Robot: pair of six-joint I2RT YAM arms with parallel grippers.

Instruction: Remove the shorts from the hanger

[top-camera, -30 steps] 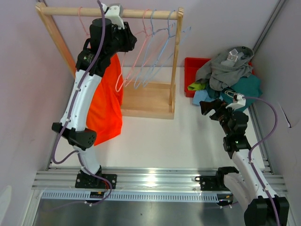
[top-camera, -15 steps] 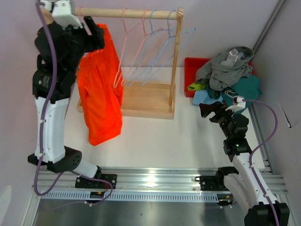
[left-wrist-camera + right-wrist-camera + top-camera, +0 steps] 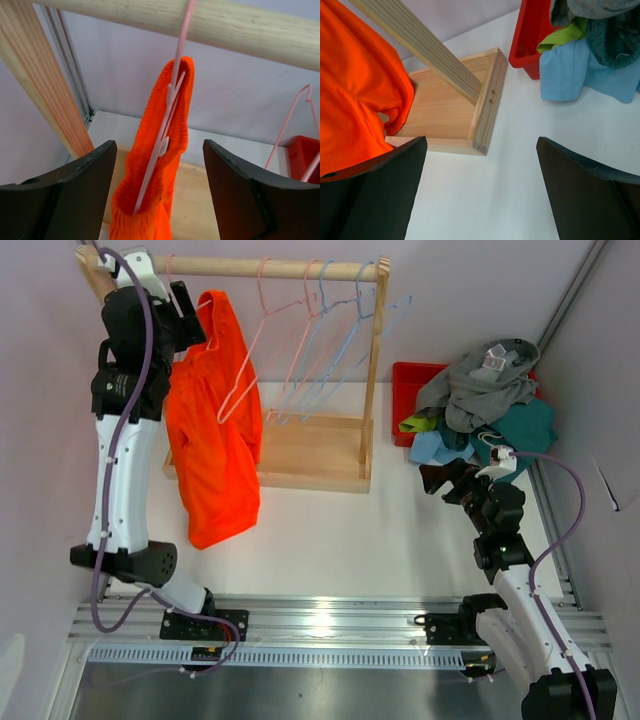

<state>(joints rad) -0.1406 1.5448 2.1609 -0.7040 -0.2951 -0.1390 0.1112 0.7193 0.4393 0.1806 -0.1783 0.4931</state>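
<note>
Find orange shorts (image 3: 210, 430) draped over a pink hanger (image 3: 170, 100) on the rod (image 3: 270, 268), near its left end, with the legs hanging down beside the rack base (image 3: 310, 450). Note left gripper (image 3: 157, 145) high, just under the rod, jaws spread wide, one finger on either side of the waistband, apparently not touching it. Note right gripper (image 3: 481, 140) low over the table, jaws likewise apart, holding nothing. See grey pair (image 3: 480, 390), teal pair (image 3: 525, 425), lime pair (image 3: 420, 423) and blue pair (image 3: 430, 447) heaped on the red tray (image 3: 408, 390).
</note>
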